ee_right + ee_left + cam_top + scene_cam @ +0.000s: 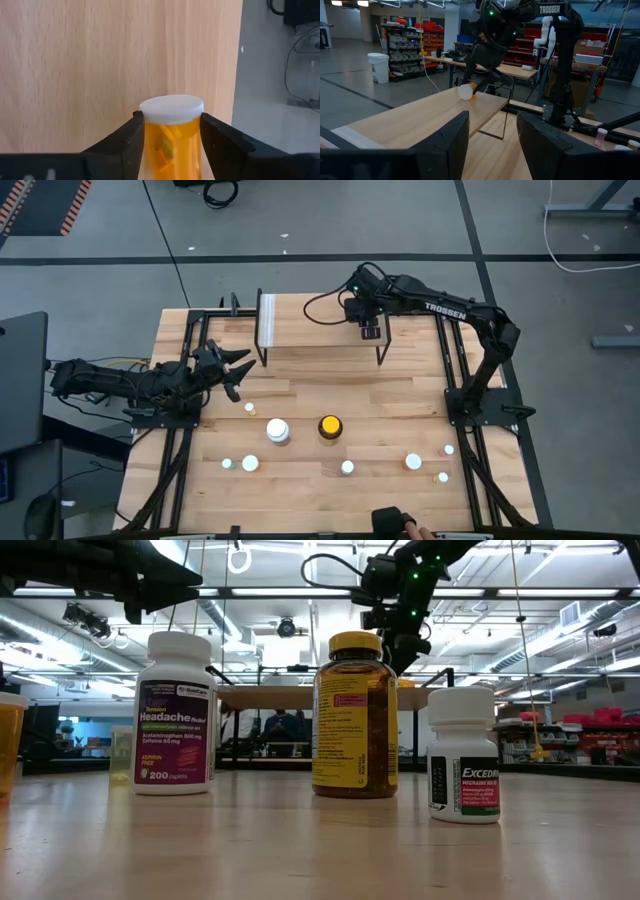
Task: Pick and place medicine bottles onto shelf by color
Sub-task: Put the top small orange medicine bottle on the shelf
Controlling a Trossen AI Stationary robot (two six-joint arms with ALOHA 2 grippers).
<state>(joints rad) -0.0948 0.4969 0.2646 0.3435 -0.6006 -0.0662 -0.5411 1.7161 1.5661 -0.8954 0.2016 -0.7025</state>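
The right arm is reaching to the right end of the shelf (320, 330), its right hand (172, 145) pointing down at the plank and gripping an orange bottle (171, 135) with a white cap, one finger touching each side. The left arm is held up at the bench's left edge, its left hand (237, 370) aiming toward the shelf with its fingers (445, 145) partly apart and holding nothing. Other bottles are standing on the bench, among them a large white one (277, 430) and a dark amber one (330, 426).
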